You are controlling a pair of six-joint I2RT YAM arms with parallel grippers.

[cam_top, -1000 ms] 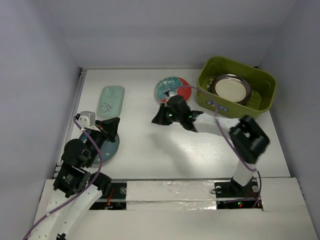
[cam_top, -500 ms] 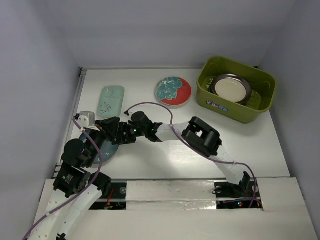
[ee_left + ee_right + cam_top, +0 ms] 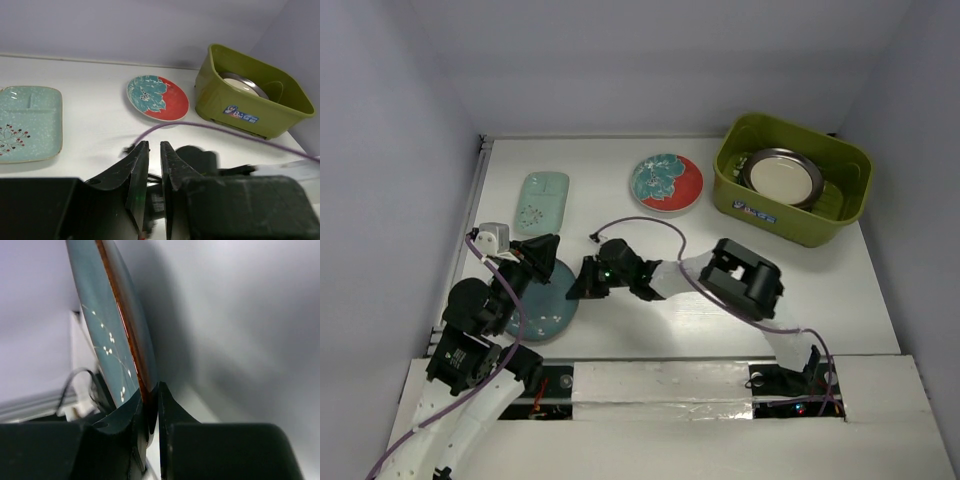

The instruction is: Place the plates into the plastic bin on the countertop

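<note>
Gripping dark teal plate [image 3: 107, 325] rim | right end effector [image 3: 151, 390] (clamped on it) | left end effector [image 3: 154, 145] together, empty

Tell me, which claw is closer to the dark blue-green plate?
Right. The right claw is pinching the dark teal plate's rim. The left claw hangs by the plate's far edge, holding nothing.

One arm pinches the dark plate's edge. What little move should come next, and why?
Probably lift the dark teal plate slightly and start toward the plastic bin: the right gripper is shut on its rim, and the bin stands far to the right.
</note>
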